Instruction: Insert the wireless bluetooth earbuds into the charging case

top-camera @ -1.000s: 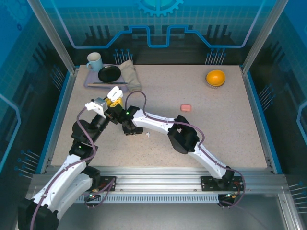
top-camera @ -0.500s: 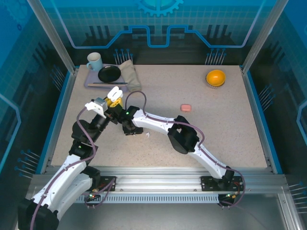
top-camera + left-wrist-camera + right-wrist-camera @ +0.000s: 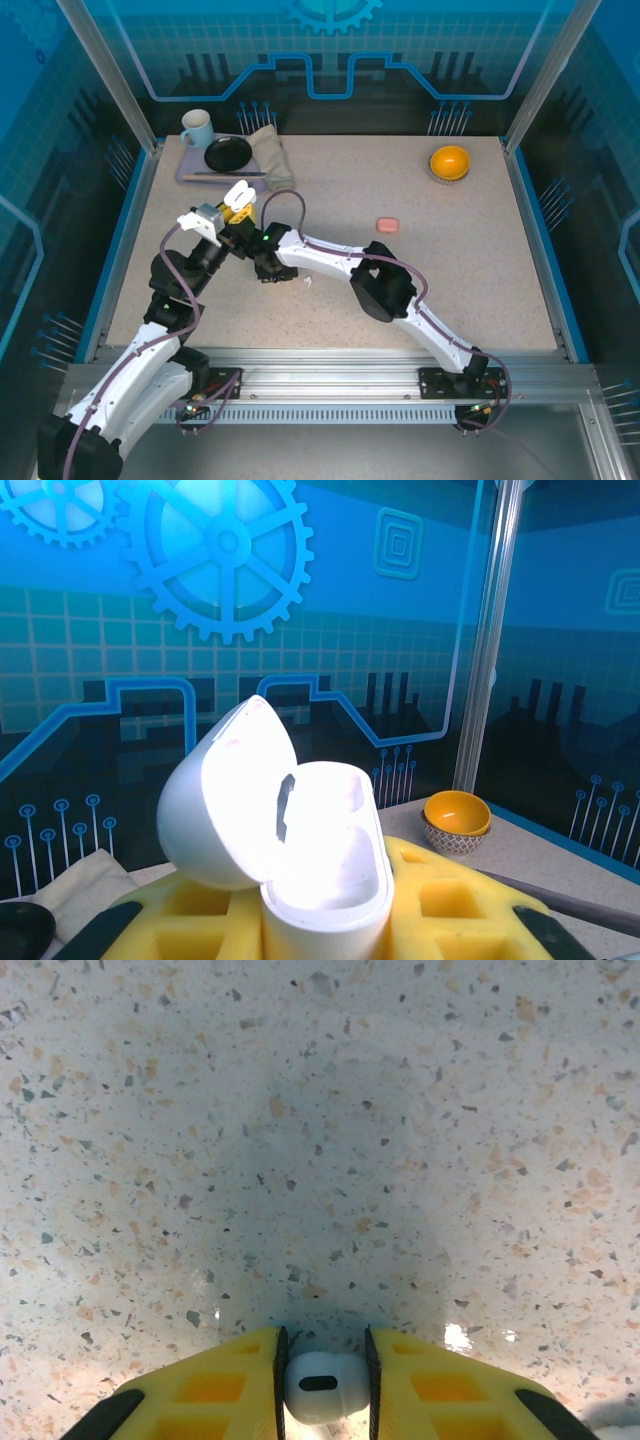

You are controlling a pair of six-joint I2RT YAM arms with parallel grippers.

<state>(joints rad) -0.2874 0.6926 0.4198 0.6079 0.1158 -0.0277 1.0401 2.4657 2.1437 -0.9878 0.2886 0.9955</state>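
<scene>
here, right gripper [image 3: 320, 1358] pinches white earbud [image 3: 320, 1388]; left gripper [image 3: 322, 925] holds open case [image 3: 330, 830].

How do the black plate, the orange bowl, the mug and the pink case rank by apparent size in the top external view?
1. black plate
2. orange bowl, only slightly smaller, so nearly a tie
3. mug
4. pink case, clearly the smallest

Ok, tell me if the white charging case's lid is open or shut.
Open. In the left wrist view the white charging case has its lid swung back to the left, leaving the bright inside of the case exposed.
</scene>
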